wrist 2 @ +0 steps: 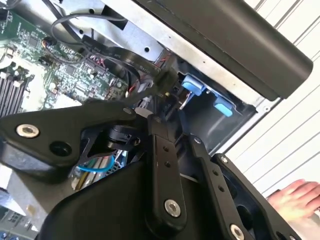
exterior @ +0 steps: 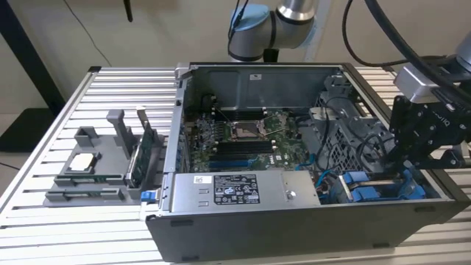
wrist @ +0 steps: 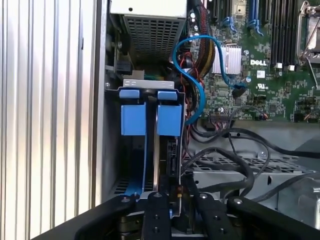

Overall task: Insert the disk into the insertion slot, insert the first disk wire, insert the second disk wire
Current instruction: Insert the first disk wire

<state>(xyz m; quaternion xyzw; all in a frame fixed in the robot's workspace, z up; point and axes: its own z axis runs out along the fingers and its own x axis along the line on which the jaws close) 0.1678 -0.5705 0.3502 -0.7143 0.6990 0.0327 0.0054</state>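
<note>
Open case (exterior: 294, 237): disk (wrist: 169, 120) sits in slot (wrist: 144, 160), black cables (wrist: 235, 165) beside. Gripper (wrist: 177, 197) close over disk, jaws part open. White label (exterior: 235, 190) on power supply (exterior: 294, 187), print illegible.

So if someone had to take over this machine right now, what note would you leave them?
The pincer is down inside the computer case and looks shut on a black wire plug.
The disk sits in the insertion slot, with its blue carrier tabs showing.
Done: the disk insertion, by the look of it.
Left: the wire work. The plug is held right at the disk's end, but I cannot tell whether it is seated, or which of the two wires it is.
Note: a person's hand rests on the slatted table beside the case.
</note>
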